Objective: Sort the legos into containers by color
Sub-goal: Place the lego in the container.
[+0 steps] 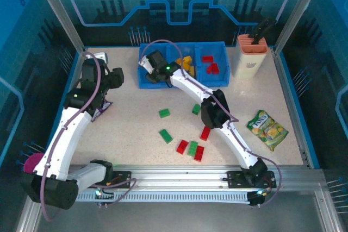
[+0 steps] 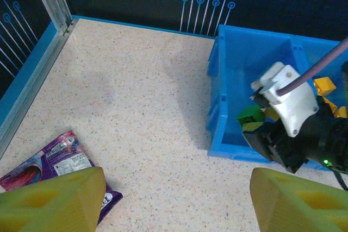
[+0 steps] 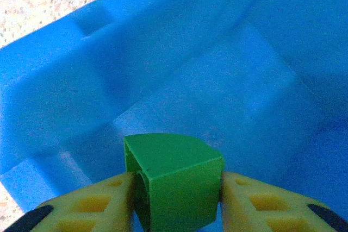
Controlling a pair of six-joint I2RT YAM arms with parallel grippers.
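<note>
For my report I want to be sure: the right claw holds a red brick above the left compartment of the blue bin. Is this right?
No, the brick is green, not red; the right wrist view shows it. The right claw holds it above the left compartment of the blue bin.

1. Left tool (image 2: 176, 202) is hanging above the speckled surface (image 2: 141, 96), its yellow fingers (image 2: 54, 199) standing wide apart.
2. Purple packet (image 2: 51, 158) is lying on the surface at lower left, partly hidden behind one finger.
3. Blue bin tray (image 2: 217, 129) is sitting to the right.
4. Right tool (image 2: 255, 125) is reaching over the tray's end compartment, carrying a green lego (image 2: 249, 114) at its tip.
5. Yellow legos (image 2: 325, 86) are lying in the adjoining compartment.
</note>
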